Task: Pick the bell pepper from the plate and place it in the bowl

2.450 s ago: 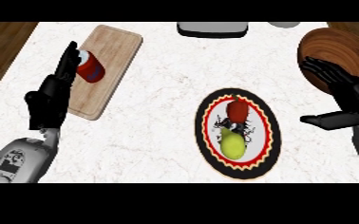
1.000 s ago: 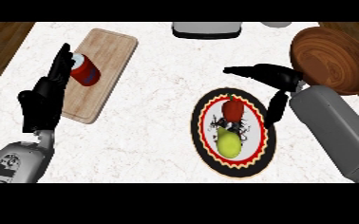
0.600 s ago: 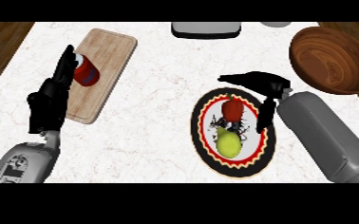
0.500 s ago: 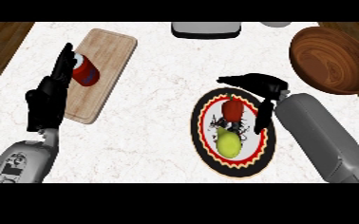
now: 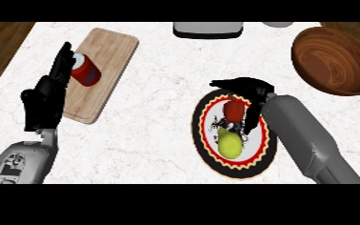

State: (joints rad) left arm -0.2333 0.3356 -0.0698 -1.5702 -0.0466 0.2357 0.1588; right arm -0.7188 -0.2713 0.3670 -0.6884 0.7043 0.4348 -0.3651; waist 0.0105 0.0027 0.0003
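The red bell pepper (image 5: 230, 140) and, nearer, a yellow-green pear lie on a round plate (image 5: 204, 145) with a black and red patterned rim, right of centre. My right hand (image 5: 252, 89) arches over the plate's far edge. Its fingers point left and its thumb hangs down along the right side of the pepper. They are not closed round it. The brown wooden bowl (image 5: 329, 59) stands at the far right, apart from the hand. My left hand (image 5: 44, 99) rests open at the left, fingers up.
A wooden cutting board (image 5: 102, 78) lies at the far left with a red can (image 5: 85, 71) on it, next to my left hand's fingers. A grey appliance (image 5: 208, 28) sits at the back edge. White marble counter spreads between board and plate.
My right hand has swung from beside the bowl leftward over the plate and come down to the pepper. The left hand has barely shifted.
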